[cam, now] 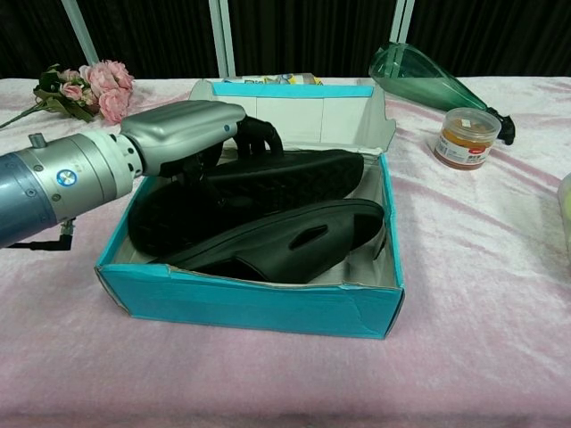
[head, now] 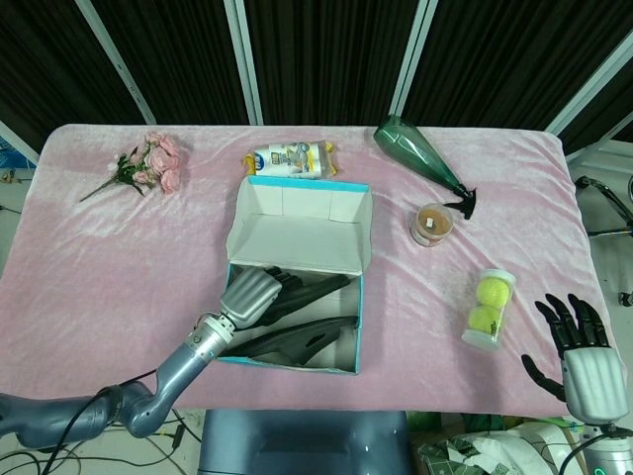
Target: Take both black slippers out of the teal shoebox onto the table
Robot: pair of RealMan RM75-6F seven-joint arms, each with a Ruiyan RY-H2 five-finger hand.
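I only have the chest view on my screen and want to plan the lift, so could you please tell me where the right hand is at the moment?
Observer: The right hand is off the table's near right corner, fingers spread, holding nothing.
Operator: Thank you. Is anything lying near it on the table?
Observer: A clear tube of tennis balls lies just to its left.
Operator: And what is behind the teal shoebox's raised lid?
Observer: A yellow and white snack packet lies right behind the shoebox, where the left hand is on the upper black slipper.
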